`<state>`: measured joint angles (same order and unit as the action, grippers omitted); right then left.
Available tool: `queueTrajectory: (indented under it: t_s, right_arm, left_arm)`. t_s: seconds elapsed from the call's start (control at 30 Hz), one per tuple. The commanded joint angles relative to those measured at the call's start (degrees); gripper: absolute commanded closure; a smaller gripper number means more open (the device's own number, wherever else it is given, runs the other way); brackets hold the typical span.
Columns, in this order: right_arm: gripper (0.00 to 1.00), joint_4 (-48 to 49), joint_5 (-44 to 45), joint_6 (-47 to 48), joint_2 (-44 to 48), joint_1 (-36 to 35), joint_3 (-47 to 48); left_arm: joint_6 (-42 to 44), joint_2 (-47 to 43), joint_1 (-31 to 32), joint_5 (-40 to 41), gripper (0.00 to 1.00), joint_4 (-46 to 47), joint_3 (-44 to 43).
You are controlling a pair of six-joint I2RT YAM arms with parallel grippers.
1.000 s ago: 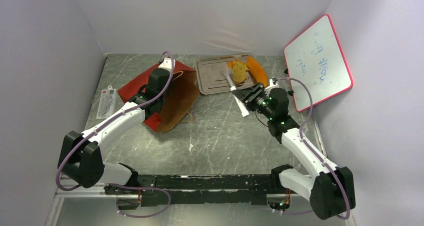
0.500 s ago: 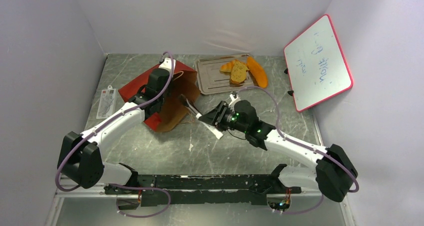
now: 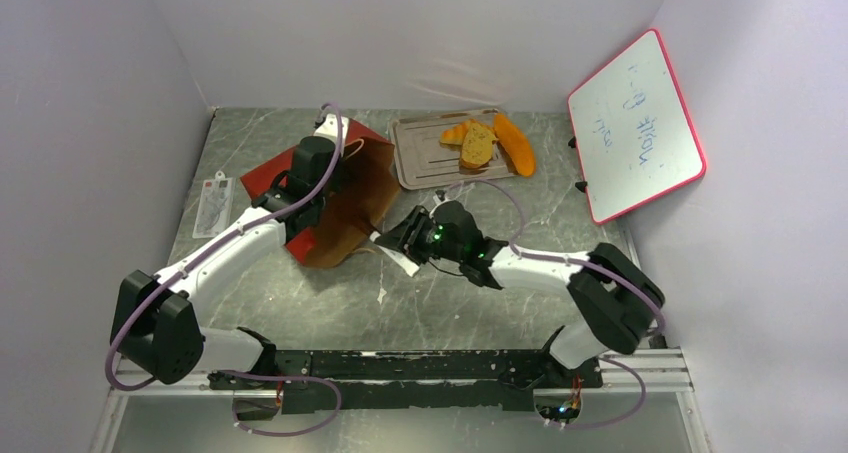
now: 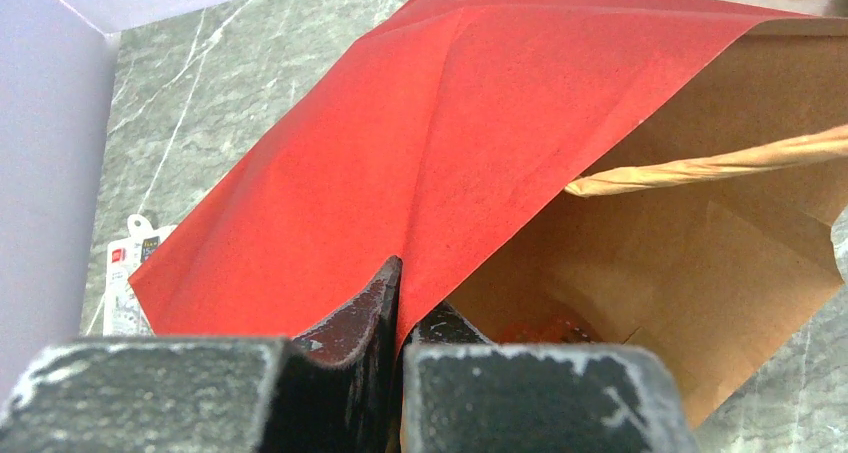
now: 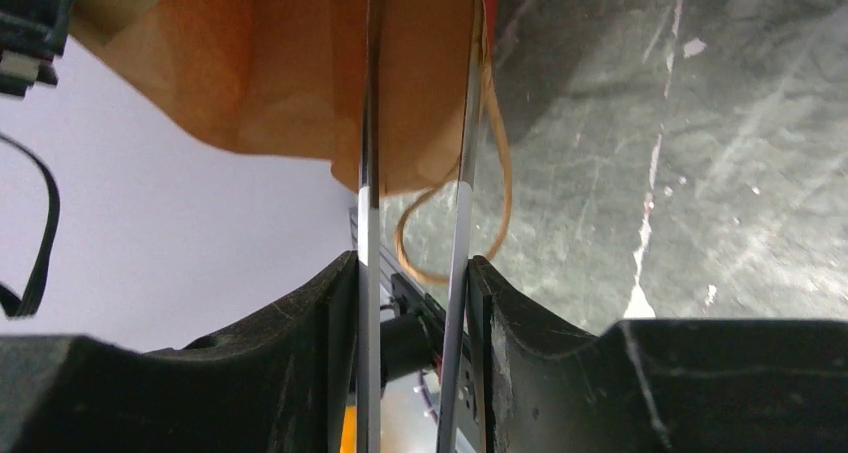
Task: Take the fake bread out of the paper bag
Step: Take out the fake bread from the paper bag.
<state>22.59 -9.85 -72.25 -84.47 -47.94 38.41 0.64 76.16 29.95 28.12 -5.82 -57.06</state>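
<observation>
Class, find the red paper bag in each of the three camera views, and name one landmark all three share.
Top external: the paper bag lies left of centre, mouth toward the right.
Left wrist: it fills the centre and right.
Right wrist: its brown paper spans the top.
Shared landmark: the grey marble table.

Top cam overlooks the whole tabletop (image 3: 450,293); wrist cams sit really close, both seemingly facing the paper bag (image 4: 450,153).

A cord handle (image 4: 700,163) spans the open paper bag (image 4: 420,143).
</observation>
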Motion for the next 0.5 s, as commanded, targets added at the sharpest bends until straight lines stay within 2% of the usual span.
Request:
queueTrajectory:
  t_s: [0.0, 0.2, 0.47]
  right_arm:
    - [0.56, 8.19, -0.29, -3.74, -4.93, -0.41, 4.70]
    - [0.56, 7.01, 0.88, -5.25, -11.12, -0.99, 10.48]
    - [0.56, 4.34, 2.06, -7.44, -14.32, -1.49, 12.47]
  left_arm:
    - [-0.73, -2.06, 0.37, -1.55, 0.93, 1.29, -1.02]
    - [-1.32, -2.21, 0.60, -1.97, 0.93, 1.65, -0.57]
    - [-1.57, -2.07, 1.23, -1.73, 0.93, 2.25, -0.16]
